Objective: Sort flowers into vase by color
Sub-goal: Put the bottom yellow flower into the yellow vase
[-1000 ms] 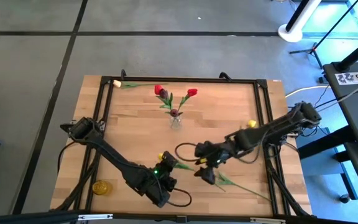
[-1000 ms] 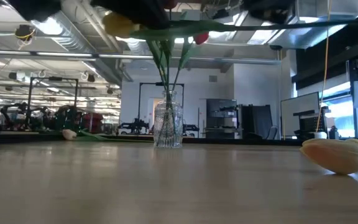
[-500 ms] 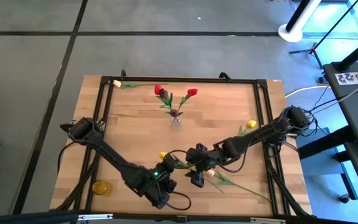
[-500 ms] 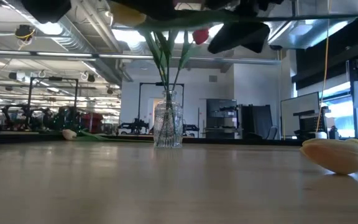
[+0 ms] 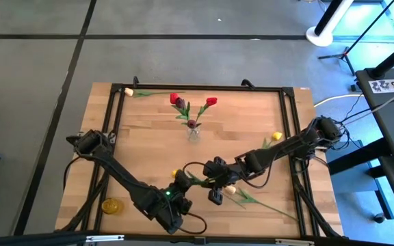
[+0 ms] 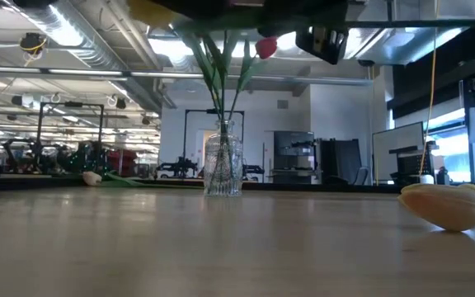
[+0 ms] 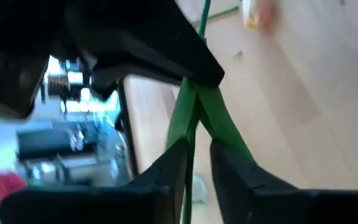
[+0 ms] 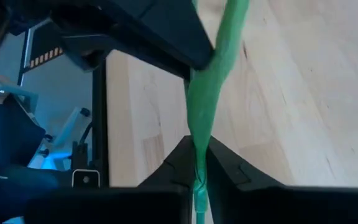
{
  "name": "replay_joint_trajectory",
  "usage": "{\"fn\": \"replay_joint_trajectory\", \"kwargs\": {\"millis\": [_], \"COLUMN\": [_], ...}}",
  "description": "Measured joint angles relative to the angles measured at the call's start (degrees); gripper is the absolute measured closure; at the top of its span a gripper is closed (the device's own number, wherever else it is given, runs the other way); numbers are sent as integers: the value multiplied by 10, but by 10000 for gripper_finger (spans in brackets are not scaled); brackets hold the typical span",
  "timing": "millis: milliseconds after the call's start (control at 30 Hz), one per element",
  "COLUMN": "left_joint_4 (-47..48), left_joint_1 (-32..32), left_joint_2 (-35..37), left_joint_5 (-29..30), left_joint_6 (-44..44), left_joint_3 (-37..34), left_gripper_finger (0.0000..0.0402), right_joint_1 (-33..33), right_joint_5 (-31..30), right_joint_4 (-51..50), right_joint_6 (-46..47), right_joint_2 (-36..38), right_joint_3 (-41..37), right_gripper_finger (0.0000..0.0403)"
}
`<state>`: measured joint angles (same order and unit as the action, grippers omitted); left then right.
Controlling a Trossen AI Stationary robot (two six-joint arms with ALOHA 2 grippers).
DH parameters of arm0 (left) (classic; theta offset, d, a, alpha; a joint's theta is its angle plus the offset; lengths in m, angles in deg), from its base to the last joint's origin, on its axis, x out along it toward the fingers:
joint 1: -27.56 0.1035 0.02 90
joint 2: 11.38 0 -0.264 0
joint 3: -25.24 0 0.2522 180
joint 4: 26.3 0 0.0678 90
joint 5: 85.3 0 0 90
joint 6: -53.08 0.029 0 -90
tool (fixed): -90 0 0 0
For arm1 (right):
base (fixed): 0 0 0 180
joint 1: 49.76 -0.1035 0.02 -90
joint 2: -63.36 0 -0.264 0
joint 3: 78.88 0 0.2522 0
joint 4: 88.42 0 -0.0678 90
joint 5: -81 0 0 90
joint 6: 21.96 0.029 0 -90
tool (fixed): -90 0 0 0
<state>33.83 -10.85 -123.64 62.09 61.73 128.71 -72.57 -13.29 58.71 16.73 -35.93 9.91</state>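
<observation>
Right wrist view: the right gripper (image 8: 197, 163) is clamped on the green stem (image 8: 205, 99) of a yellow tulip (image 5: 177, 175), held above the table (image 5: 149, 137) in front of the vase (image 5: 193, 132). The left gripper (image 7: 196, 163) sits around the same stem, fingers slightly parted. Red tulips (image 5: 176, 100) stand in the vase.

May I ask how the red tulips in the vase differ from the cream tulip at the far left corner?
The red tulips stand in the vase; the cream tulip lies flat on the table. Their heads are red; the cream tulip's is pale. Both have green stems.
</observation>
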Motion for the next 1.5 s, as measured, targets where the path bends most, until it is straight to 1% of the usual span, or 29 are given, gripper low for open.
{"fn": "replay_joint_trajectory", "kwargs": {"millis": [67,133,267,333,367,400,433,533,600,633,700,767,800,867,1000,1067,1100,1133,1200,1367,1500], "left_joint_4": [30,80,197,204,199,200,200,206,200,194,177,139,116,41,-189,-277,-301,-319,-340,-419,-499], "left_joint_1": [-7,-22,-74,-102,-119,-134,-148,-185,-191,-190,-178,-159,-148,-126,-77,-56,-47,-40,-32,-25,9], "left_joint_2": [10,28,77,110,125,138,148,183,206,214,219,221,222,222,222,222,223,223,230,272,309], "left_joint_5": [-1,1,-3,-9,-1,19,51,167,235,265,297,295,281,217,-5,-99,-129,-150,-171,-185,-254], "left_joint_6": [-83,-186,-458,-593,-655,-707,-761,-912,-975,-987,-988,-949,-916,-815,-550,-458,-428,-404,-358,-239,-185], "left_joint_3": [0,9,47,50,45,39,32,-6,-32,-40,-43,-43,-39,-31,-26,-25,-25,-25,-26,-29,-64], "left_gripper_finger": [312,298,280,277,277,276,276,276,275,275,275,275,275,275,275,275,275,275,275,275,275], "right_joint_1": [1,2,12,19,21,25,28,28,26,26,25,26,26,26,26,26,26,25,18,-4,-18], "right_joint_5": [4,3,-9,-33,-42,-49,-54,-59,-50,-45,-26,-21,-21,-19,-24,-25,-23,-21,-21,-43,-57], "right_joint_4": [-2,-2,-16,-12,-3,12,31,76,120,144,195,241,258,270,265,265,266,264,258,235,236], "right_joint_6": [0,0,-11,-42,-62,-83,-103,-153,-184,-196,-209,-212,-212,-218,-242,-256,-258,-262,-270,-287,-286], "right_joint_2": [0,2,13,21,23,24,24,24,25,25,25,25,25,25,24,31,36,43,57,84,89], "right_joint_3": [0,0,20,40,51,63,76,118,136,141,144,144,144,144,143,143,143,143,143,143,143], "right_gripper_finger": [388,393,387,392,394,395,395,391,391,393,396,396,396,394,394,395,395,395,393,396,394]}}
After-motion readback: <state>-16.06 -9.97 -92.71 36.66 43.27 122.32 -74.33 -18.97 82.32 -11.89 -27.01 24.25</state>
